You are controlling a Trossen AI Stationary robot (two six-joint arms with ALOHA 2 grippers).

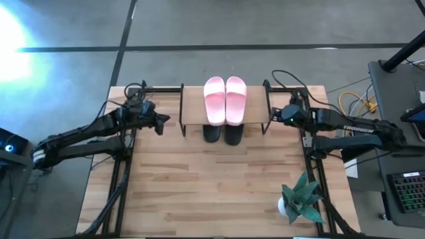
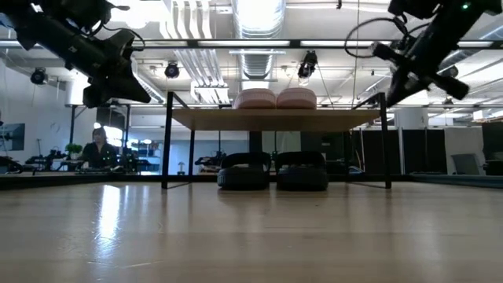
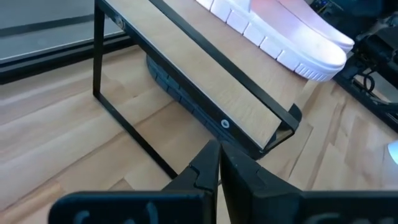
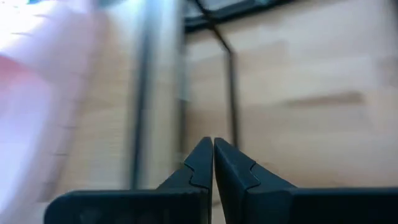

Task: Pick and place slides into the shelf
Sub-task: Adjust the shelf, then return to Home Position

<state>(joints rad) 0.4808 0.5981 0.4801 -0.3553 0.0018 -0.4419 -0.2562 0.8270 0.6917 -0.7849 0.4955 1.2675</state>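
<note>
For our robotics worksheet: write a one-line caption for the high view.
Pink slides on the shelf, black slides beneath; left gripper and right gripper shut, flanking it.

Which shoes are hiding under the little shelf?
The two black slides. They sit side by side on the table beneath the shelf, while the two pink slides rest on top of its wooden plank.

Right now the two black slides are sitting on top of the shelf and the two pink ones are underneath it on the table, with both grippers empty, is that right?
Not quite: the colours are swapped. The pink slides lie on top of the shelf, and the black slides sit underneath it on the table, as the low view shows. The left gripper and right gripper are both empty, fingers shut.
</note>
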